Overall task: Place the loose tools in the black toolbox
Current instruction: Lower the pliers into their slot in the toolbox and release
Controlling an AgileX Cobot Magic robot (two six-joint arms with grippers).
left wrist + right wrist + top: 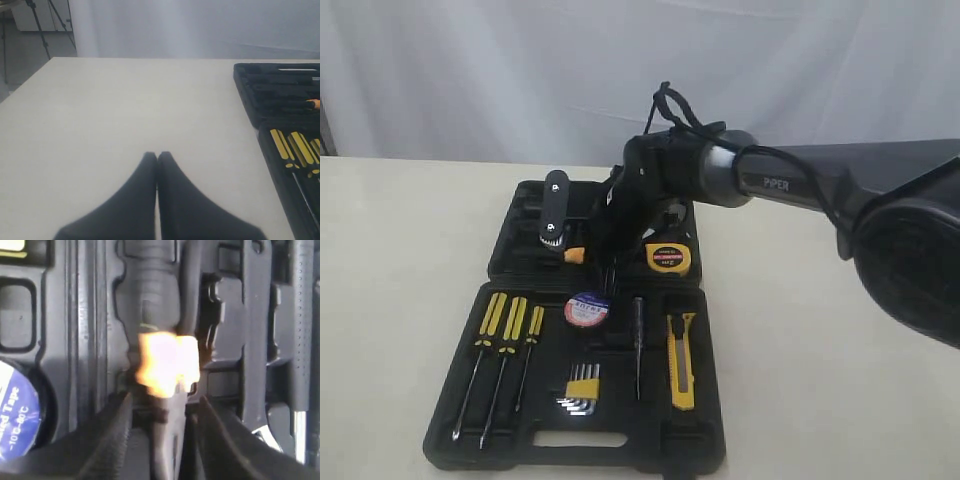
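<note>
Between the fingers of my right gripper (165,405) sit the orange-and-black-handled pliers (162,362). The jaws stand narrowly apart, one on each side of the pliers' nose. I see thin dark gaps on both sides, so I judge the gripper straddles the tool without clamping it. The pliers lie along a moulded recess of the black toolbox (85,340), orange part nearest the fingertips and dark handle running on beyond. The glare on the orange hides whether they are fully seated.

To do this step well, I would keep the wrist square to the recess. I would press the pliers home only if they ride high, then lift straight up so a finger does not drag them out.

Just to one side of the gripper, the black tape roll with white-purple label (15,415) rests in its round pocket. Past the gripper on the other side, the yellow tape measure (668,258) sits in the box. Further from it, towards the box's handle edge, the yellow-black utility knife (682,362) lies in its slot.

Farthest off, my left gripper (157,157) is closed and empty. It hangs over bare bench (125,100), well clear of the box.
</note>
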